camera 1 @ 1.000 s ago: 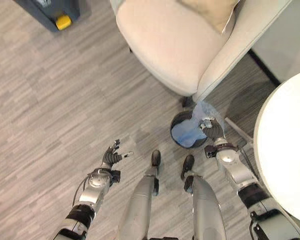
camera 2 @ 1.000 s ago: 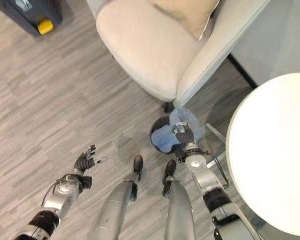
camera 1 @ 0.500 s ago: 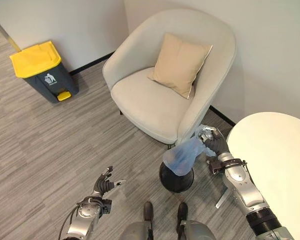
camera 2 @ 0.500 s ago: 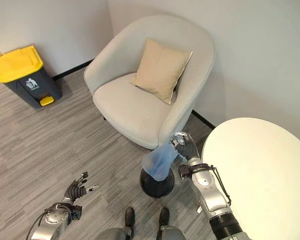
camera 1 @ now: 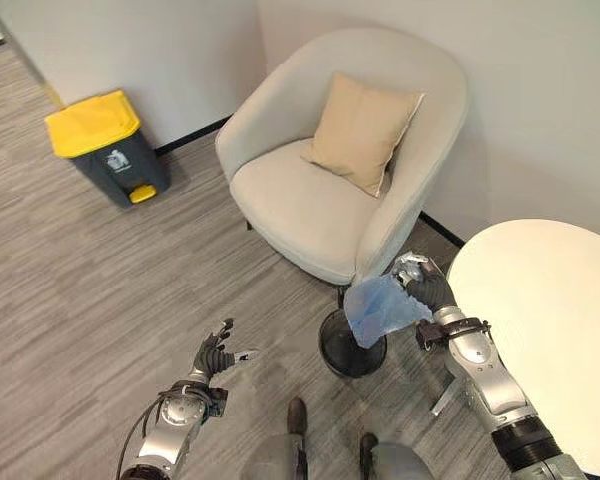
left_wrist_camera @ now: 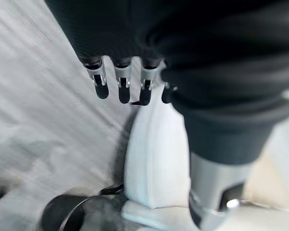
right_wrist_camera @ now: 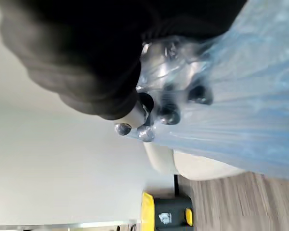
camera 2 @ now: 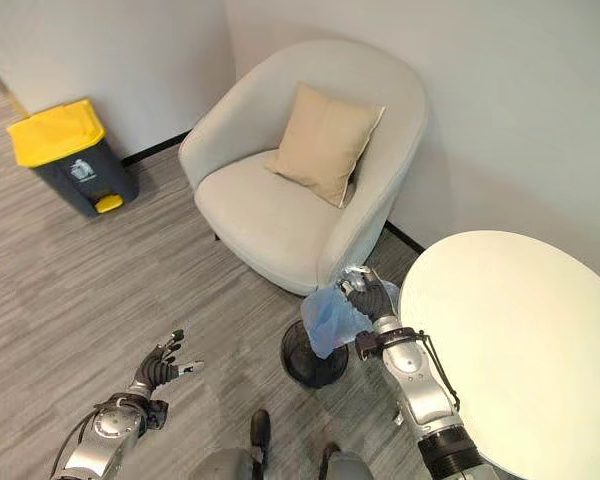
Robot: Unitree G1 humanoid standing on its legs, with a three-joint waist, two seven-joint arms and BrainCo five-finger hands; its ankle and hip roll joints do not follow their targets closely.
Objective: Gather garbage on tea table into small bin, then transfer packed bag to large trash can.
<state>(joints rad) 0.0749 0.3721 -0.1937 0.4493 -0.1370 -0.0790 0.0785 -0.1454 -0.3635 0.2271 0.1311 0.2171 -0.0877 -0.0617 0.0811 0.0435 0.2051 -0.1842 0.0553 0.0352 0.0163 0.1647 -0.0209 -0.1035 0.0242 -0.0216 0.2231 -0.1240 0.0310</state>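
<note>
Right hand (camera 1: 427,290) fingers clamped on blue bag (camera 1: 378,308), lifted clear above small bin (camera 1: 348,345). Left hand (camera 1: 216,353) fingers apart, idle. Surface (camera 1: 550,320) bare. Left: carry to large trash can (camera 1: 108,148), far from fingers.

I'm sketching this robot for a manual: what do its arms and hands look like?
Both arms are silver-grey metal with dark bands. The left hand and right hand have dark ribbed covers over back and wrist, and silver fingers with dark tips.
</note>
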